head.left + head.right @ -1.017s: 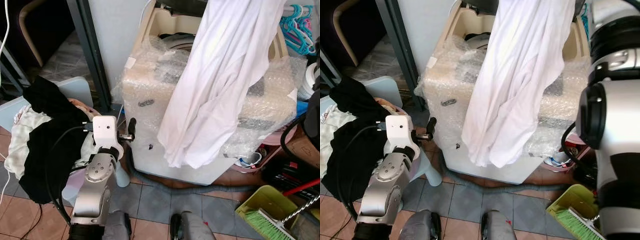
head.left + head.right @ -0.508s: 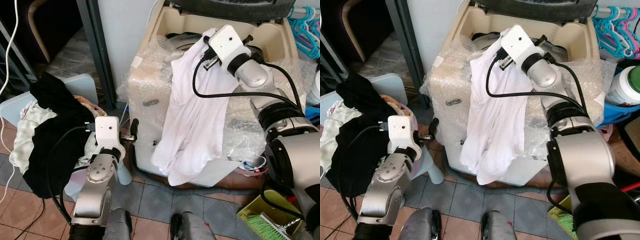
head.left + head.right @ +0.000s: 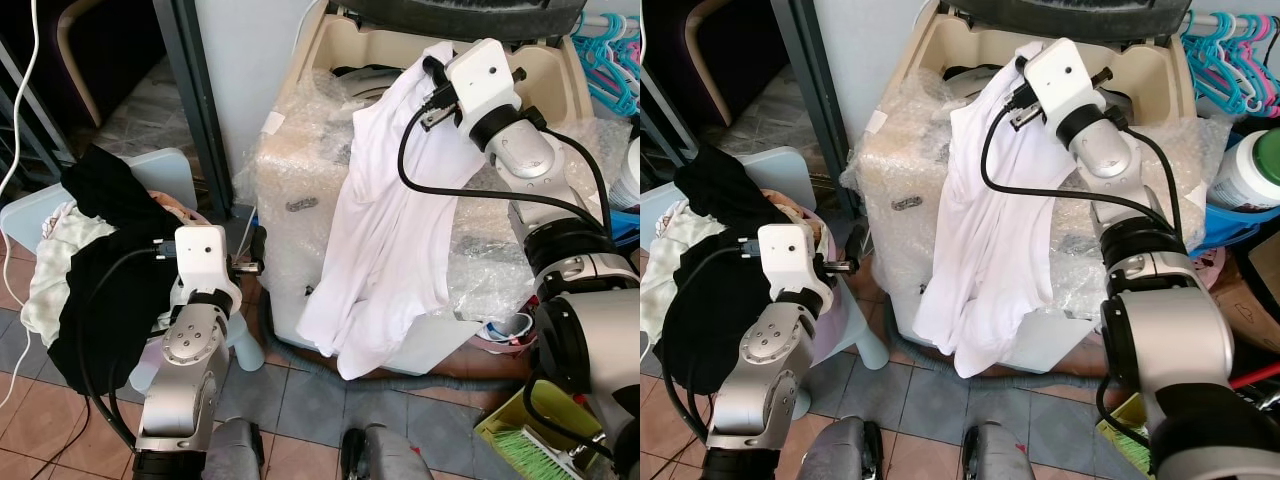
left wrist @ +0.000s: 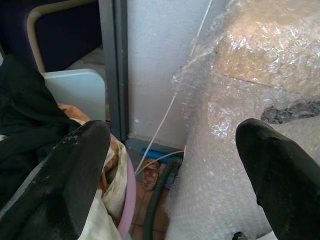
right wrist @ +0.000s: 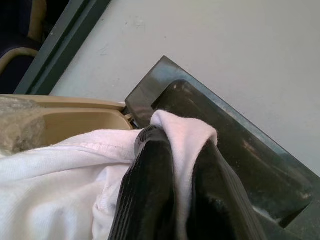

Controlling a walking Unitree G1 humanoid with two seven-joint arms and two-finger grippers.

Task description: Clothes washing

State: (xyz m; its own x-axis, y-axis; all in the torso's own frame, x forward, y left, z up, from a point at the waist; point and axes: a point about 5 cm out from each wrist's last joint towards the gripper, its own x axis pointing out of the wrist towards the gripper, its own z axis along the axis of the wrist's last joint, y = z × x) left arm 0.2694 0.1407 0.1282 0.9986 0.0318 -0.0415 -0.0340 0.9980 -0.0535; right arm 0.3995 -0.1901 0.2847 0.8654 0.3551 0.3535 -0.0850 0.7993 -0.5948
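Over the washing machine [image 3: 300, 190] rim, the right end effector [image 5: 172, 200] pinches a white shirt [image 3: 390, 220] still draped outside the drum; loading remains. Left end effector [image 4: 170, 165] idles, spread apart.

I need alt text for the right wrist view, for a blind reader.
The right gripper pinches a fold of a white garment between its two black fingers. Behind it are the washing machine's raised dark lid and a pale wall.

Home laundry corner: a top-loading washing machine [image 3: 300, 200] wrapped in bubble wrap stands on a tiled floor [image 3: 300, 400], beside a basket of clothes [image 3: 90, 260], plastic hangers [image 3: 605, 50] and a scrubbing brush [image 3: 530, 445].
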